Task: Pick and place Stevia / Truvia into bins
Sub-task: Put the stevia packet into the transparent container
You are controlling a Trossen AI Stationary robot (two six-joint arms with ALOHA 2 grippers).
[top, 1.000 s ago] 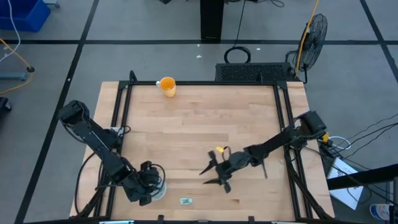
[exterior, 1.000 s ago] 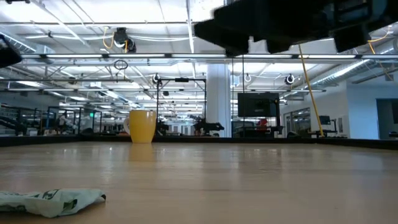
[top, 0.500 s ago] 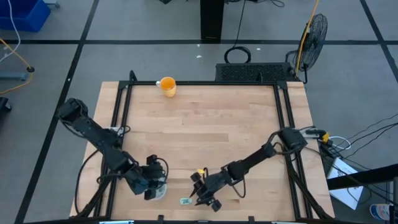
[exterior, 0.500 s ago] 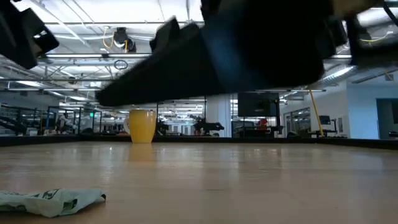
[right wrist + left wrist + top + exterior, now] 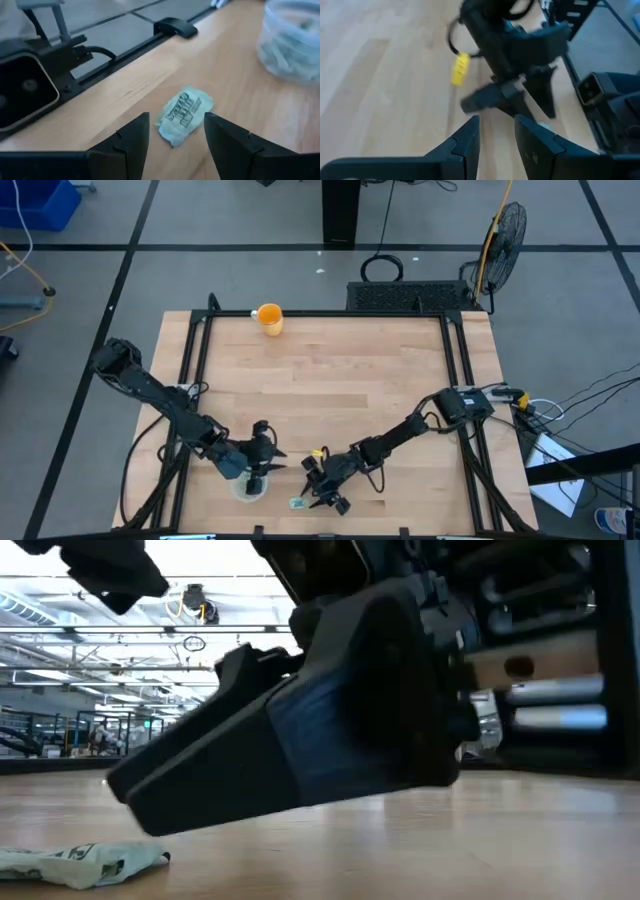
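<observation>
High view shows the pale wooden table [image 5: 330,380] with the left gripper [image 5: 272,463] just above the clear round plastic cup [image 5: 248,486], fingers parted and empty. Right gripper [image 5: 318,492] hangs spread wide, holding nothing, over a crumpled green-and-white paper sachet [image 5: 183,115] lying on the table near the front edge, beside the cup [image 5: 292,40] of sachets.

A pale green and white sachet [image 5: 183,115] with dark green lettering is lying on the light, grained wooden table [image 5: 340,380]; the clear, cloudy plastic cup [image 5: 295,42] is showing greenish-white packets inside, an orange-yellow cup [image 5: 268,317] is standing at the table's black-framed far edge, and both arms are showing black
</observation>
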